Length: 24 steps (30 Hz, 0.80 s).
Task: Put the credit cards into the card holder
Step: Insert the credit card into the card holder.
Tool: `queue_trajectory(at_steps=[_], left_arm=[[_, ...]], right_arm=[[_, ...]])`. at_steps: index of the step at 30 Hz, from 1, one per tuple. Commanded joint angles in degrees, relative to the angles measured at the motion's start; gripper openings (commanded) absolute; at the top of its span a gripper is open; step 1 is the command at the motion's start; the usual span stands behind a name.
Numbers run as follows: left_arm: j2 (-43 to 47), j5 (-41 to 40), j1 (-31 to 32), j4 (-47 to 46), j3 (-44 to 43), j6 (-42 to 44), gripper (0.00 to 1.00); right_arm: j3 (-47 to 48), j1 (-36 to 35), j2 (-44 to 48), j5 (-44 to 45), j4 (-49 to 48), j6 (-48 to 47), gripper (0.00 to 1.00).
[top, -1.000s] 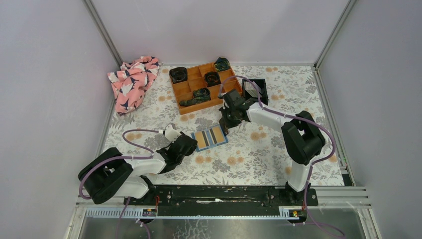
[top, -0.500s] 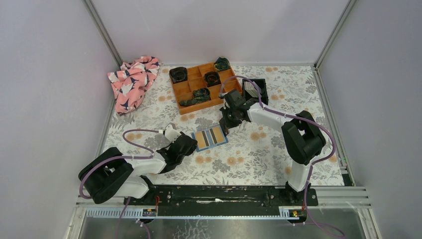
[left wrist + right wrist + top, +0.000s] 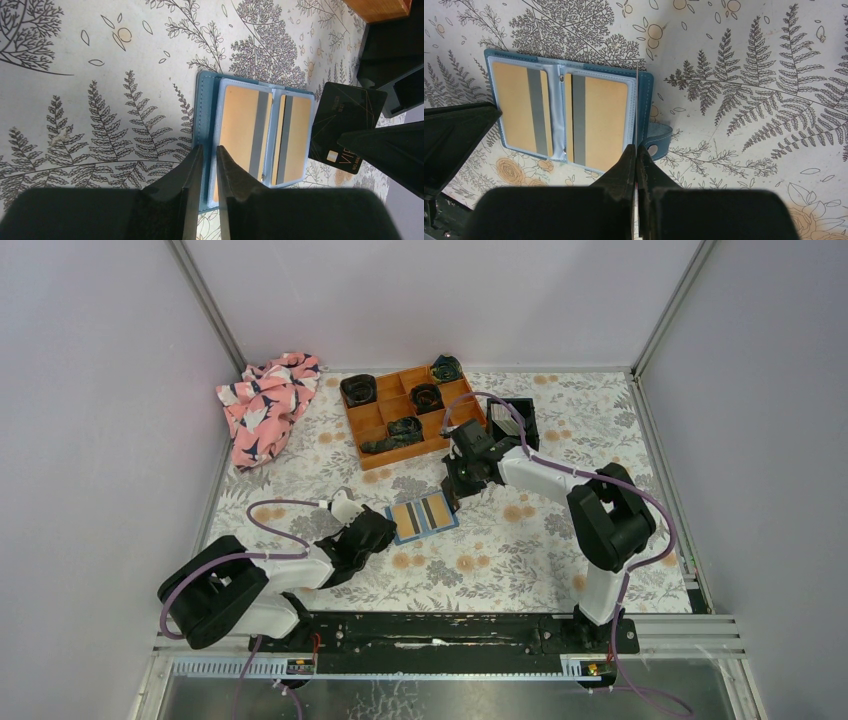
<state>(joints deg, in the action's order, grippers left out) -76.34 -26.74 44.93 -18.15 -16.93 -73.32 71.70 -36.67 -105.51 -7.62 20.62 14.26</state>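
Note:
The card holder (image 3: pixel 422 515) lies open on the floral table, teal outside with yellow-tan pockets (image 3: pixel 245 125). My left gripper (image 3: pixel 390 528) is low over its left end. In the left wrist view its tips (image 3: pixel 209 149) pinch the teal edge between them. My right gripper (image 3: pixel 456 500) is shut on one black credit card (image 3: pixel 347 127) held upright at the holder's right end. In the right wrist view that card (image 3: pixel 636 100) shows edge-on, running from the jaws (image 3: pixel 636 147) along the outer edge of the right pocket (image 3: pixel 599 120).
An orange compartment tray (image 3: pixel 410 415) with dark rolled items stands behind the holder. A small black square bin (image 3: pixel 515 420) sits to its right, behind my right wrist. A pink patterned cloth (image 3: pixel 265 405) lies at the back left. The holder's snap tab (image 3: pixel 659 142) sticks out.

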Motion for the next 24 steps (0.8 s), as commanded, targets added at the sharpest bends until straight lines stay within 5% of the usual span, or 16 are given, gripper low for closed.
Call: queue_trajectory(at_steps=[1,24], left_arm=[[-0.7,0.5,-0.4,-1.9,-0.4,0.5,0.22],[-0.3,0.5,-0.3,-1.5,-0.6,0.4,0.22]], right_arm=[[-0.1,0.6,3.8,-0.1,0.5,0.3,0.00],[-2.1,0.6,4.1,-2.4,-0.9,1.1,0.00]])
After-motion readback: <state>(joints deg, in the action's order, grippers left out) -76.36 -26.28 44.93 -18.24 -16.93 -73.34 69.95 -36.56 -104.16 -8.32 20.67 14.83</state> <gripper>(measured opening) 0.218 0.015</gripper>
